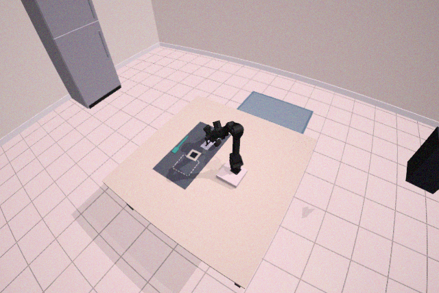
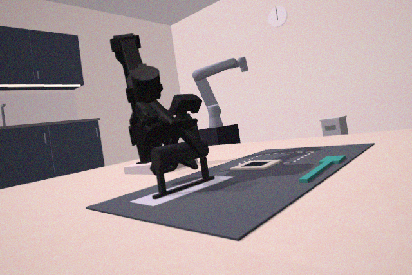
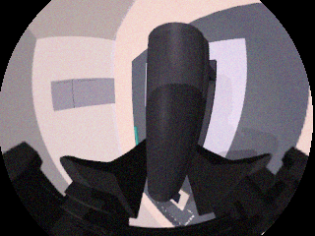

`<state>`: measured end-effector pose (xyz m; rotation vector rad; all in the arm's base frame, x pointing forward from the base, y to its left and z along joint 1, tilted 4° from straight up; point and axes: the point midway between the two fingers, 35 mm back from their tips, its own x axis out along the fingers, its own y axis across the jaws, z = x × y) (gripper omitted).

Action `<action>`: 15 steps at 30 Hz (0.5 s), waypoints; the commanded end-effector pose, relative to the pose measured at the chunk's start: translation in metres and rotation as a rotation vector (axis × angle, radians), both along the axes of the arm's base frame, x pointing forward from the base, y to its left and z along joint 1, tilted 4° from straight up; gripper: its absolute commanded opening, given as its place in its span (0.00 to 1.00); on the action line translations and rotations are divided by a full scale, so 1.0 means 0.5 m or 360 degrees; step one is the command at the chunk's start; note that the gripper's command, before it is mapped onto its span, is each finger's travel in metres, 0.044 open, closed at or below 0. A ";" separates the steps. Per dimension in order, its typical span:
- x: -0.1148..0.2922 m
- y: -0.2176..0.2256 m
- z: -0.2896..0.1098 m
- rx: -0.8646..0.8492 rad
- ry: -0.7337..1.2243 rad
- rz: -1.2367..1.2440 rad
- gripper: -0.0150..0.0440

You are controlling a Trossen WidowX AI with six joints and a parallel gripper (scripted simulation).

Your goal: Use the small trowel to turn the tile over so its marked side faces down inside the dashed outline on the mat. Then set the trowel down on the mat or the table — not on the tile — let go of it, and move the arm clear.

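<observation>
The trowel (image 1: 206, 145) (image 2: 144, 200) (image 3: 232, 88) has a flat white blade resting on the dark mat (image 1: 162, 169) (image 2: 232, 215) (image 3: 283, 74) and a thick black handle raised on two posts. My gripper (image 1: 210, 141) (image 2: 181, 152) (image 3: 165, 140) is shut on the handle. The cream tile (image 1: 194, 155) (image 2: 257, 163) (image 3: 183, 200) lies flat beyond the trowel, its dark square mark facing up. It lies at the edge of the dashed outline (image 1: 188, 175) (image 2: 302, 156). Whether it overlaps the outline is hard to tell. The fingertips are partly hidden in the top and exterior views.
A flat green tool (image 1: 180, 145) (image 2: 317, 169) (image 3: 136, 135) with a wider head lies along the mat's far side from my base. My base stands on a pale plate (image 1: 226, 178) (image 2: 132, 169) beside the mat. The tabletop (image 1: 226, 229) surrounds the mat.
</observation>
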<state>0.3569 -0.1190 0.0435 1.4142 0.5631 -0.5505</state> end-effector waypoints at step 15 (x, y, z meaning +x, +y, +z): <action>0.006 0.002 0.064 -0.0001 -0.0001 -0.0003 0.25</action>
